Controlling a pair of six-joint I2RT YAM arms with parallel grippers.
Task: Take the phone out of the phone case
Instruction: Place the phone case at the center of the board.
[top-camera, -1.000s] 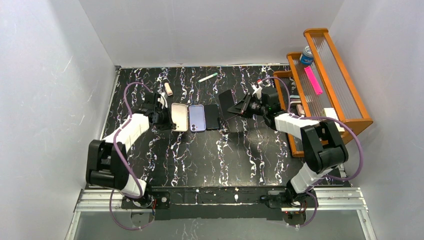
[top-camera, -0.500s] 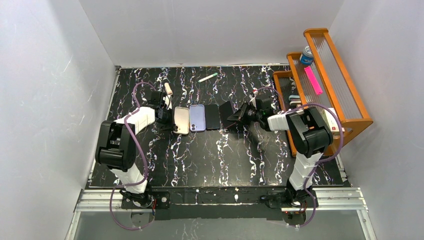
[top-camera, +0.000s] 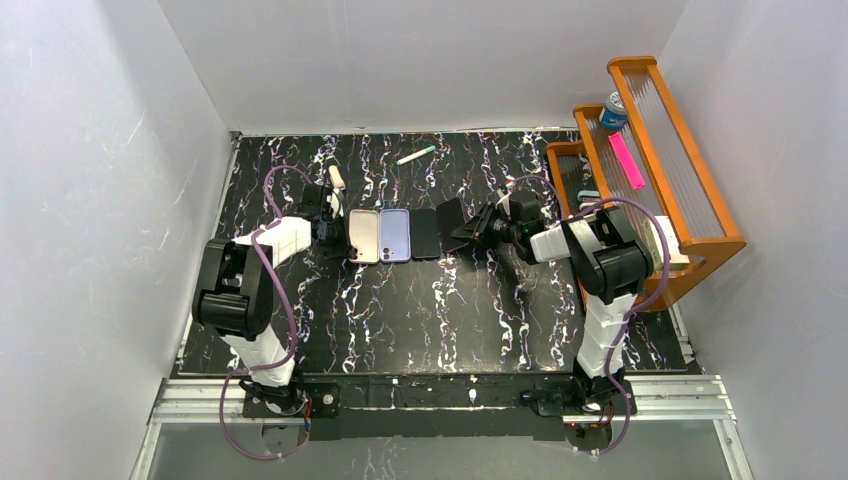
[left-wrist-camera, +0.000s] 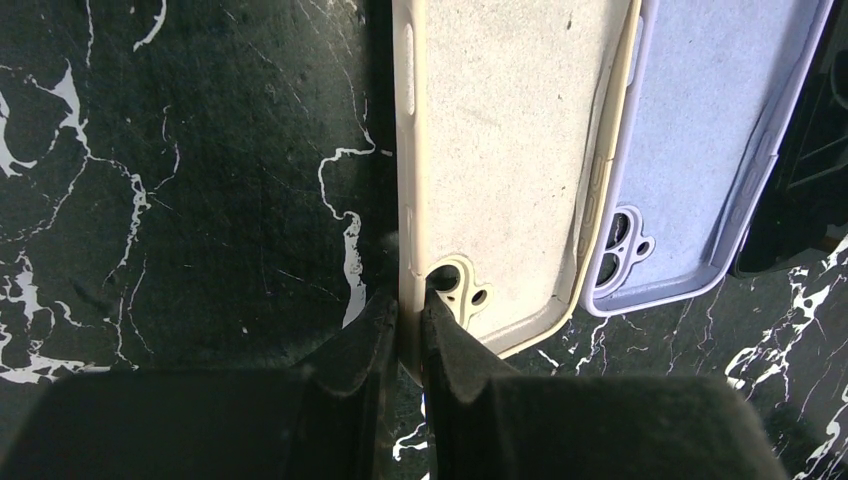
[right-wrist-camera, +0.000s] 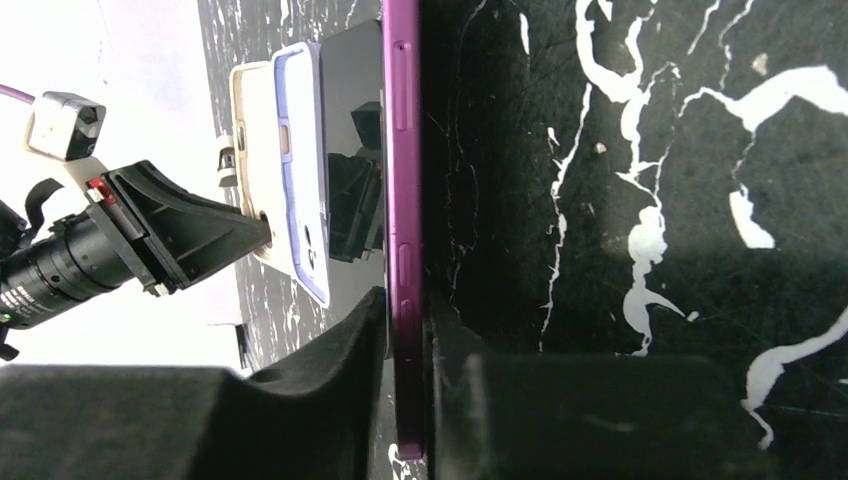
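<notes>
1. Right claw (right-wrist-camera: 405, 340): pinched on the long edge of the purple phone (right-wrist-camera: 404, 150), held nearly flat, slightly tilted, clear of every case.
2. Left claw (left-wrist-camera: 410, 315): clamped on the rim of the beige case (left-wrist-camera: 500, 140) beside the camera hole; open side up, empty inside.
3. Long axes roughly parallel, pointing away from the arm bases; phone to the right of the case, nearer the right arm.
4. Between the two: an empty lilac case (left-wrist-camera: 690, 140) touching the beige one, then a black slab (top-camera: 425, 233) flat on the table (top-camera: 400, 310).
5. Judged separated already; set-down room to the right, black slab just beside.
6. Well apart: wooden rack (top-camera: 700, 240), pen (top-camera: 415, 155).
</notes>
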